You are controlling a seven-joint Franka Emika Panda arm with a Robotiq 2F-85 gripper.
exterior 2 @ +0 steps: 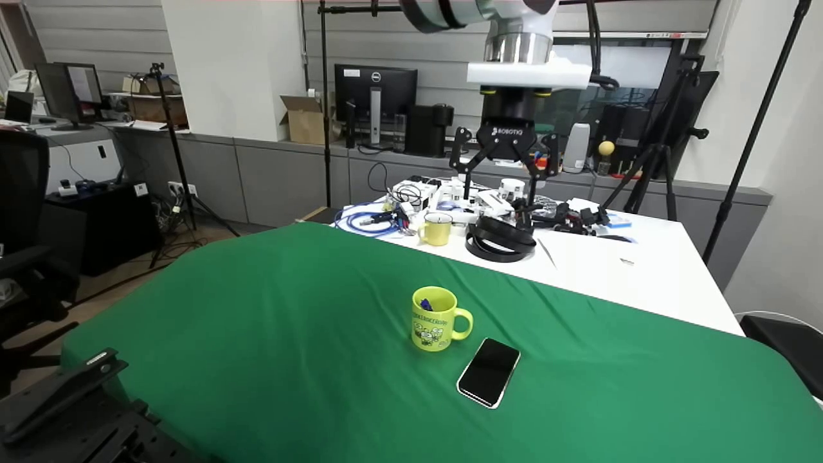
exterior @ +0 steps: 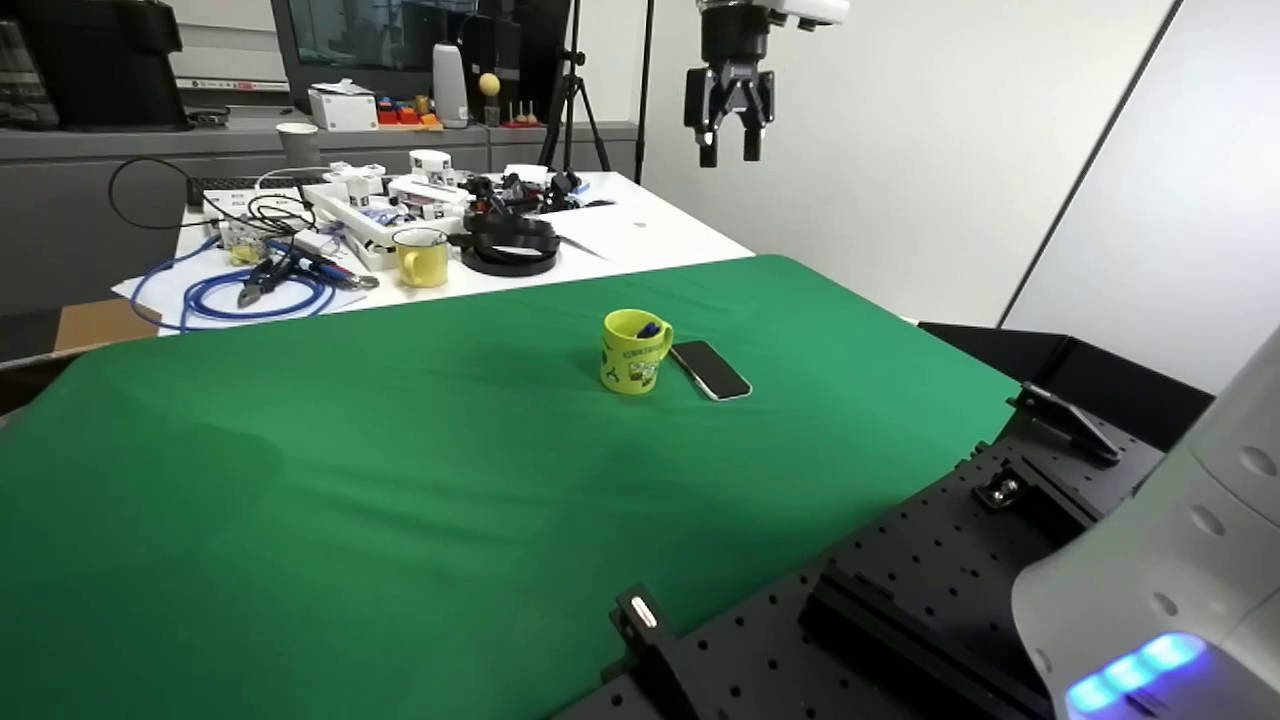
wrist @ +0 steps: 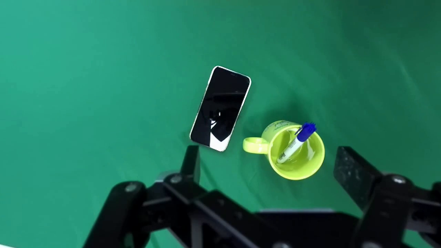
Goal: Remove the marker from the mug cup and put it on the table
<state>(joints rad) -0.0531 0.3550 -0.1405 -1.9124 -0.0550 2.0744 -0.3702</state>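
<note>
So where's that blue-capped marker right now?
In the wrist view, the blue-capped marker leans inside the yellow-green mug, right of centre, with the smartphone to the mug's upper left.

I see a marker [wrist: 295, 146] leaning in a yellow-green mug cup [exterior 2: 432, 330].
Blue end up; the cup stands inside the edges of the green table [exterior: 330, 450].
</note>
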